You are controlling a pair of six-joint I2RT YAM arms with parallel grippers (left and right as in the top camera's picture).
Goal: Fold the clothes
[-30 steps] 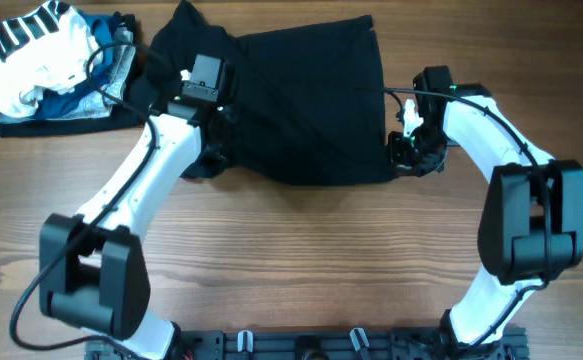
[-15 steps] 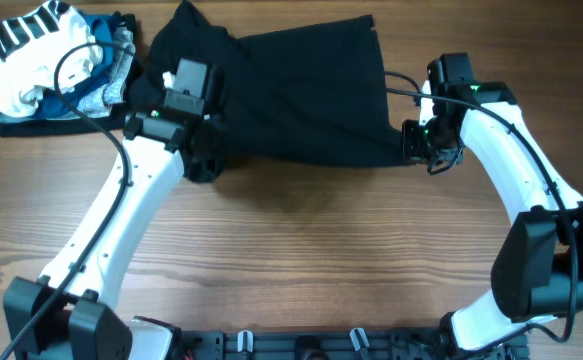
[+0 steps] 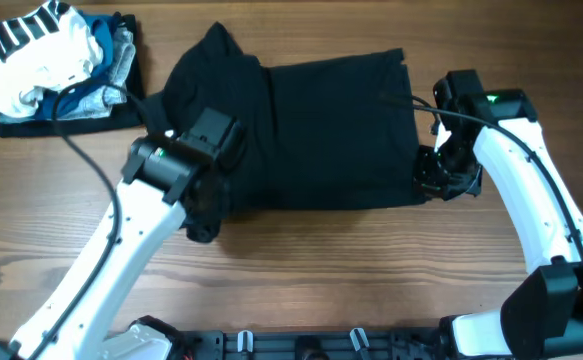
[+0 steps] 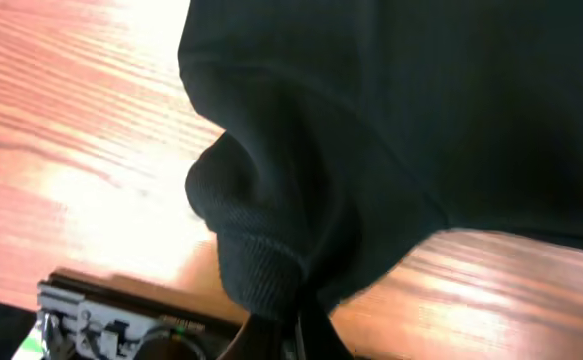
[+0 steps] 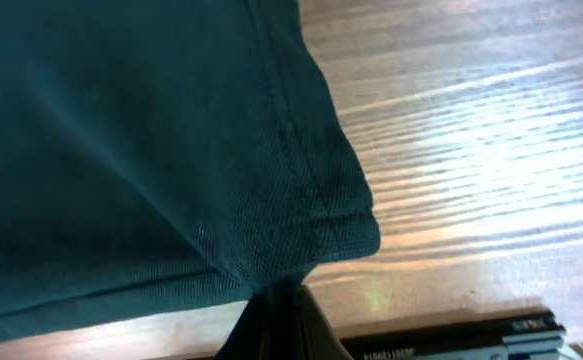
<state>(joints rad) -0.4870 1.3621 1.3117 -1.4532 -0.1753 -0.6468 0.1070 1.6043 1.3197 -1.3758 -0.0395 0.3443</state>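
The black shirt [image 3: 321, 130], its near edge held up off the table [image 3: 301, 270] by both grippers, was spread out towards the far side and between the two arms, with its upper left part near the stack [image 3: 51, 60] of other garments. Its long axis ran left to right across the table. The narrower end, which looked like the neck, pointed to the far left, and the straight hem was at the right.

The left gripper [image 4: 293, 335] was pressed together on a bunched fold at the near left corner. The right gripper [image 5: 276, 310] pinched the near right corner, just at the stitched hem.

We judged the shirt to be light, soft and limp, not slippery and not fragile. It would sag and wrinkle between the two grips, so it should be kept a little stretched. In our opinion the best places to hold it were the corners and the seams, where the cloth is doubled.
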